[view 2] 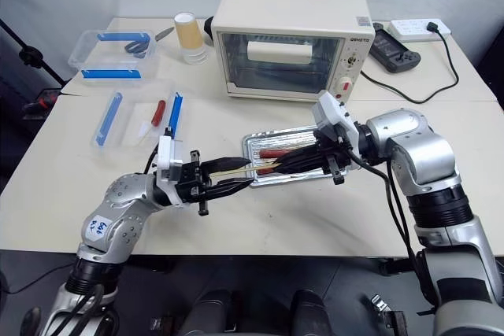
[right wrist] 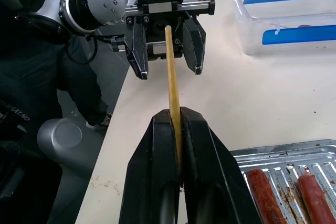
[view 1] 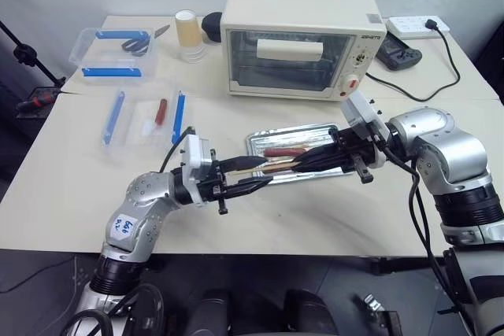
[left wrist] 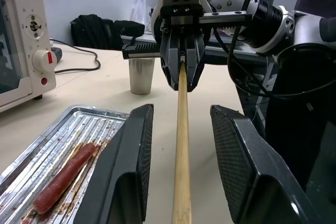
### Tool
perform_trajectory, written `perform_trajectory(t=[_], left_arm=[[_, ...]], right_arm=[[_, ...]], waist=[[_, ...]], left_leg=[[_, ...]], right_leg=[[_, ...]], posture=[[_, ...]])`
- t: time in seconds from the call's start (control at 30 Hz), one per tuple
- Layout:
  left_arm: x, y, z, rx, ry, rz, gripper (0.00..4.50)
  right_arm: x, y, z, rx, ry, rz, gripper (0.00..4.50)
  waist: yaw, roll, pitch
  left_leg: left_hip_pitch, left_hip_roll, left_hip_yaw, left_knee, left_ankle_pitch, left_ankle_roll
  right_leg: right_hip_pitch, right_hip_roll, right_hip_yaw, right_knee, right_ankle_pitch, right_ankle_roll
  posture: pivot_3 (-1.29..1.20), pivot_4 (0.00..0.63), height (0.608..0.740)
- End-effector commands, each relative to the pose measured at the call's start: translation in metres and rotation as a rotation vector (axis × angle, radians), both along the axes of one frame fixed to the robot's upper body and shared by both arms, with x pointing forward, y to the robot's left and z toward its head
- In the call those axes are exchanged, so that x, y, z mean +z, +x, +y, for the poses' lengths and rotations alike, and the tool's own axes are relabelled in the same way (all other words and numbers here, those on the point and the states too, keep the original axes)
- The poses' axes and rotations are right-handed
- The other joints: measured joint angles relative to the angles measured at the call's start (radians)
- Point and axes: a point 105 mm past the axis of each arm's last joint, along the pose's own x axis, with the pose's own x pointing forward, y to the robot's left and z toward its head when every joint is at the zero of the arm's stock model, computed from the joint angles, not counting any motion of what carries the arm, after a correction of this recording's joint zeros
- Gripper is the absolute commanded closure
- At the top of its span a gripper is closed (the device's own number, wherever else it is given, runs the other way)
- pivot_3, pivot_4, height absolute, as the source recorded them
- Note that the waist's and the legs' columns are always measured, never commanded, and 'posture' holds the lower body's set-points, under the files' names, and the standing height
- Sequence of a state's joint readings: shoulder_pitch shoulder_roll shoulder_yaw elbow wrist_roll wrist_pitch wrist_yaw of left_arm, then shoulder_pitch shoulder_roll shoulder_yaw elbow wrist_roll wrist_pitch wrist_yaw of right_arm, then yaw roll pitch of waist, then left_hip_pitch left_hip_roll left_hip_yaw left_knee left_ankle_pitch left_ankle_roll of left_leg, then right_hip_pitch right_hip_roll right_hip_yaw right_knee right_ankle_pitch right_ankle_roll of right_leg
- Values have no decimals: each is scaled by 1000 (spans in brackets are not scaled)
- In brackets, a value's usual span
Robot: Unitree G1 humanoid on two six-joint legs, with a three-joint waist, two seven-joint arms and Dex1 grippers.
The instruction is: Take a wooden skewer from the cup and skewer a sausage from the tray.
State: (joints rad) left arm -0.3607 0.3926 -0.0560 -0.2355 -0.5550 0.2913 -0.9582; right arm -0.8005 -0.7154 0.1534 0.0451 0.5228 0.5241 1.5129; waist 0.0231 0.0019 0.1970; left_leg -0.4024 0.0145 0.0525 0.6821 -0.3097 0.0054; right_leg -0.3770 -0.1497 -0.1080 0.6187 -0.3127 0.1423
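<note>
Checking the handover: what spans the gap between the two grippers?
The wooden skewer bridges it: the right gripper clamps one end, and the stick runs between the left gripper's open fingers, clearest in the right wrist view.

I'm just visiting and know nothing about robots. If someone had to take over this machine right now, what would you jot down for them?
Right hand: shut on the wooden skewer, pinching one end.
Left hand: fingers apart on either side of the skewer, not gripping it.
Skewer: held roughly level between the two hands, above the near edge of the tray.
Tray: on the table in front of the toaster oven, two sausages lying in it; nearest to pick is the sausage.
Cup: on the table, beyond the tray.
Done: skewer is out of the cup.
Left: push the skewer through a sausage.
</note>
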Motion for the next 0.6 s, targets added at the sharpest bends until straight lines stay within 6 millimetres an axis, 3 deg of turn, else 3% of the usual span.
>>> perform_trajectory(t=[0.03,0.17,0.4,0.6], left_arm=[[12,-5,-4,-21,-23,-57,3525],[12,-5,-4,-22,-25,-56,4481],[12,-3,-4,-16,-21,-54,4481],[10,-2,3,8,-7,-55,4500]], right_arm=[[7,-6,3,39,7,-32,4500],[7,-6,3,37,8,-32,4500],[9,-4,2,-12,24,52,4500],[8,3,-17,-98,36,-24,2751]], waist=[[0,0,0],[0,0,0],[0,0,0],[1,0,0]], left_leg=[[0,0,0,0,0,0],[0,0,0,0,0,0],[0,0,0,0,0,0],[0,0,0,0,0,0]], right_leg=[[0,0,0,0,0,0],[0,0,0,0,0,0],[0,0,0,0,0,0],[0,0,0,0,0,0]], posture=[[0,150,740],[0,150,740],[0,150,740],[0,150,740]])
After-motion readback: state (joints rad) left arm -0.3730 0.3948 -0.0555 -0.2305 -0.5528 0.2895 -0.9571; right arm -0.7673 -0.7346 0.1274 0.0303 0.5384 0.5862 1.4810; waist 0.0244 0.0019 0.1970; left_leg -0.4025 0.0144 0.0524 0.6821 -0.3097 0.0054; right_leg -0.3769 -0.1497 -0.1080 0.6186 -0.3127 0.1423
